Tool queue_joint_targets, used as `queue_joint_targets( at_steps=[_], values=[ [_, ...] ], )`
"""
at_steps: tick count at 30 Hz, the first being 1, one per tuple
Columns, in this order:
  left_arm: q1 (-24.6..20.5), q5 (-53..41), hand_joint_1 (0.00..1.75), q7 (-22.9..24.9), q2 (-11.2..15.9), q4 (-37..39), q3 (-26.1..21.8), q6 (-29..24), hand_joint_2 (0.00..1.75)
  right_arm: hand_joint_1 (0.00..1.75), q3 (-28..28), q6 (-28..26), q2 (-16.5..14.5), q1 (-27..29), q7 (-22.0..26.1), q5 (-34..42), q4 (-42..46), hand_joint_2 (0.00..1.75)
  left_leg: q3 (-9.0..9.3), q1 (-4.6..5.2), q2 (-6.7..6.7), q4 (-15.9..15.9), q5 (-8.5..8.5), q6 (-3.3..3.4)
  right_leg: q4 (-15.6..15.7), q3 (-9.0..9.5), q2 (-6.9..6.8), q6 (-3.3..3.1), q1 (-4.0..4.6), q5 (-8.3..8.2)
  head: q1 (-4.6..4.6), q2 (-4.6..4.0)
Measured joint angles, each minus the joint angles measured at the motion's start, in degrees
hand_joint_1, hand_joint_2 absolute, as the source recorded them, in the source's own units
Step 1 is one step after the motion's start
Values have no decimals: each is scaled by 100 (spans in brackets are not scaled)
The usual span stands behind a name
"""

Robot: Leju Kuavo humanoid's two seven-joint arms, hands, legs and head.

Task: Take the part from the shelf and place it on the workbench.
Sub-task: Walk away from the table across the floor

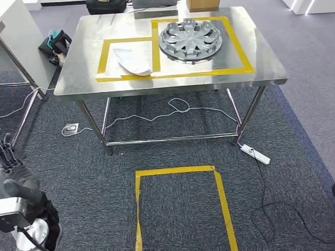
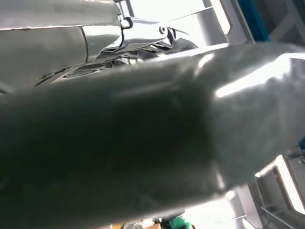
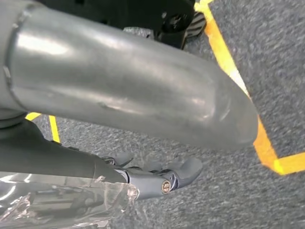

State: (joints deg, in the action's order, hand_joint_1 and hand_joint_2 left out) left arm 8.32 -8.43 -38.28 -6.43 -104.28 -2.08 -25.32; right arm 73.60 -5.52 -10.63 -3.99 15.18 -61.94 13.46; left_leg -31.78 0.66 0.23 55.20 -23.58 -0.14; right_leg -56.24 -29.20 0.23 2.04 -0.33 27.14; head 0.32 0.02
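Low at the far left we see our left robot hand; whether it holds anything we cannot tell. The round wheel-cover part lies flat, face up, on the worktop, well ahead and right of it. Our right robot hand hangs over carpet, fingers touching clear plastic film; its grip we cannot judge.

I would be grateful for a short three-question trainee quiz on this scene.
1. True or false: the wheel cover lies inside a yellow taped outline on the workbench.
2. What lies in the smaller taped outline on the workbench? A a white sheet; B a cardboard box; C a cable.
3. Fill in: the power strip lies on the ____.
Key: 1 true; 2 A, the white sheet; 3 floor.
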Motion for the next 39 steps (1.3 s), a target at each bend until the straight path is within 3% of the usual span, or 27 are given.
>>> queue_joint_targets(
  at_steps=[2,5,6,7,9,10,12,13,15,16,18,20,21,22,23,25,27,28,30,32,34,36,37,38,39],
  values=[
    [6,-4,0,-5,0,-13,0,-9,0,0,1,2,1,15,4,0,0,0,-112,-13,-7,243,-206,-67,9,-29,22,-78,-16,-59,-19,0],
    [19,-5,0,-8,-2,-26,1,-17,0,0,1,9,1,8,14,0,0,0,-566,-40,-15,1295,-792,-139,6,-129,84,-144,-16,-154,-41,0],
    [29,-5,0,-8,-2,-26,1,-17,0,0,1,11,1,12,15,0,0,0,-670,-48,-15,1560,-875,-147,4,-166,115,-145,-15,-180,-40,0],
    [38,-6,0,-8,-3,-26,1,-18,0,0,1,14,1,18,16,0,0,0,-679,-55,-17,1624,-842,-147,2,-198,156,-138,-16,-205,-41,0],
    [47,-13,0,-8,-3,-27,1,-20,0,0,1,22,1,24,16,0,0,0,-399,-67,-65,1155,-528,-122,2,-244,256,-106,-19,-252,-42,0],
    [47,-18,0,-9,-3,-28,1,-21,0,0,1,28,1,22,17,0,0,0,-181,-73,-167,768,-354,-100,-1,-265,308,-82,-19,-274,-43,0],
    [51,-33,0,-14,-2,-41,1,-25,0,0,1,42,1,9,20,-3,0,0,126,-94,-352,168,-207,-53,-34,-335,405,-28,-5,-311,-39,0],
    [57,-39,0,-17,-3,-48,1,-27,0,0,0,48,1,10,21,-6,0,0,169,-95,-399,56,-211,-32,-45,-377,450,4,-4,-332,-38,0],
    [67,-52,0,-21,-4,-58,1,-30,0,0,0,57,3,35,21,-12,1,0,147,-94,-319,29,-202,27,-56,-464,519,70,-16,-369,-39,0],
    [69,-58,0,-22,-7,-61,2,-31,0,0,1,58,5,52,20,-14,1,0,138,-99,-266,19,-183,62,-102,-509,478,99,-14,-335,-31,0],
    [80,-64,0,-23,-19,-70,4,-35,0,0,1,63,9,63,18,-16,2,0,122,-112,-138,-6,-147,129,-512,-721,262,150,-6,-49,5,0],
    [100,-66,0,-23,-27,-75,4,-39,0,0,-1,70,8,51,17,-17,1,0,88,-97,-1,-2,-130,161,-1297,-1061,66,198,-10,383,33,0],
    [106,-67,0,-23,-27,-74,4,-39,0,0,-1,73,7,48,16,-17,0,0,71,-92,69,2,-121,164,-1600,-1172,32,214,-16,506,31,0],
    [109,-67,0,-23,-28,-74,3,-39,0,0,-1,73,8,49,16,-18,1,0,58,-89,134,5,-113,163,-1716,-1183,15,225,-20,529,32,0],
    [110,-67,0,-23,-28,-74,3,-39,0,0,-1,73,8,55,16,-19,1,0,52,-88,194,8,-108,158,-1586,-1065,-3,230,-22,442,32,0],
    [110,-69,0,-23,-30,-76,3,-42,0,0,-1,73,11,60,16,-25,2,0,55,-82,299,16,-102,132,-807,-558,-162,218,-21,135,34,0],
    [114,-73,0,-23,-31,-82,3,-44,0,0,-2,73,13,41,16,-30,2,0,56,-51,388,37,-102,80,-173,-174,-326,152,-10,-54,18,0],
    [116,-75,0,-25,-31,-86,3,-45,0,0,-2,74,14,33,16,-31,2,0,55,-37,427,45,-97,49,-68,-133,-350,113,-1,-72,9,0],
    [118,-80,0,-30,-34,-92,7,-45,0,0,-3,74,15,39,16,-31,2,0,55,-42,500,48,-94,-13,-73,-172,-244,29,8,-100,-7,0],
    [133,-95,0,-39,-36,-105,11,-48,0,0,-2,74,16,51,12,-37,2,0,2,-65,379,195,-238,-89,-66,-187,-145,-52,-8,-141,-16,0],
    [188,-123,0,-58,-38,-127,15,-60,0,0,-1,58,17,50,-6,-50,3,0,-235,-81,146,769,-610,-141,-57,-217,-42,-119,-28,-190,-31,0],
    [271,-158,0,-79,-49,-139,28,-79,0,0,-2,25,18,58,-36,-63,6,0,-567,-87,53,1516,-935,-153,-58,-256,82,-145,-31,-220,-34,0],
    [307,-170,0,-86,-58,-144,38,-88,0,0,-2,10,18,73,-50,-69,7,0,-655,-90,42,1705,-953,-152,-59,-266,151,-143,-32,-228,-36,0],
    [337,-179,0,-91,-67,-155,48,-96,0,0,-2,2,18,90,-60,-74,8,0,-645,-96,34,1676,-854,-146,-60,-269,221,-136,-35,-236,-37,0],
    [359,-182,0,-96,-75,-170,57,-102,0,0,-2,-3,17,104,-66,-77,9,0,-531,-105,7,1425,-660,-135,-60,-267,290,-125,-38,-243,-38,0]
  ],
)
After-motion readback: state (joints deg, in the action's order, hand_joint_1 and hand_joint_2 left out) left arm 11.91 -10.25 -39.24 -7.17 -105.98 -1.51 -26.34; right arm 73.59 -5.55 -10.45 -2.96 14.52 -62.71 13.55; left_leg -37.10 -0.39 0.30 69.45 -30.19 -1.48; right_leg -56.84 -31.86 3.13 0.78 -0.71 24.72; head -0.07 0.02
